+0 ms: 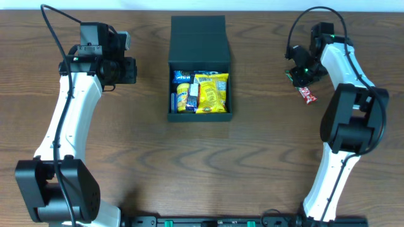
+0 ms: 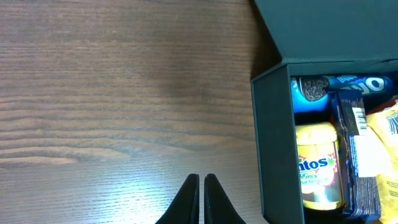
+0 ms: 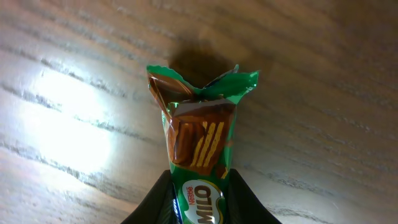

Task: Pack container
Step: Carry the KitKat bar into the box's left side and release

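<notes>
The container [image 1: 197, 41] sits open at top centre of the overhead frame, lid flap back, with a yellow packet [image 1: 211, 93] inside. The left jaws hang pressed together and empty over the table [image 1: 145, 145] just to its left. The right jaws, well off to its right, pinch a green Milo packet [image 3: 199, 149].

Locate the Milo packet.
The Milo packet is pinched in the right gripper, seen in the right wrist view; overhead, that is right of the open container.
</notes>
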### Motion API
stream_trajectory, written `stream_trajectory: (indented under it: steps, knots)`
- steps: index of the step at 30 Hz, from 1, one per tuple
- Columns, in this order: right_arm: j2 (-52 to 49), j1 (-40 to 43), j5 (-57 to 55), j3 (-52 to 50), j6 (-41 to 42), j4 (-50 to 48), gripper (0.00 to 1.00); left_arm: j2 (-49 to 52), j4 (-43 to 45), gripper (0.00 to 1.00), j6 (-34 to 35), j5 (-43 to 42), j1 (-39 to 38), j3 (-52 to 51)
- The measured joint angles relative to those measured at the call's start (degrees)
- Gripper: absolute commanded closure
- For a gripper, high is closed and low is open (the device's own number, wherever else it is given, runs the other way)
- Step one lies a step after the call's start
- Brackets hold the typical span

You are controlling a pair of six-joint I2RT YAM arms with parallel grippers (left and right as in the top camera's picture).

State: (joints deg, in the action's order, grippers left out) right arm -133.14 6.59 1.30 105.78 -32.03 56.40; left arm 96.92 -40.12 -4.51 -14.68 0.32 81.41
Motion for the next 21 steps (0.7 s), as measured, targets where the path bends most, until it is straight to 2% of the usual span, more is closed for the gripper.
stream_trajectory:
  steps: [6, 9, 15, 21]
  knots:
    - [1.60, -3.82, -0.11, 0.00, 5.44, -1.90, 0.98, 0.00, 0.02, 0.94, 0.00, 0.00, 0.00, 0.00]
    - [5.18, -7.43, -0.11, 0.00, 8.96, -3.10, 0.98, 0.00, 0.02, 0.94, 0.00, 0.00, 0.00, 0.00]
    - [14.86, -18.78, 0.22, 0.24, 17.03, -4.52, 0.99, 0.00, 0.02, 0.94, 0.00, 0.02, 0.00, 0.00]
    - [16.81, -29.20, 0.50, 0.35, 26.34, -6.12, 0.99, 0.00, 0.02, 0.94, 0.00, 0.02, 0.00, 0.00]
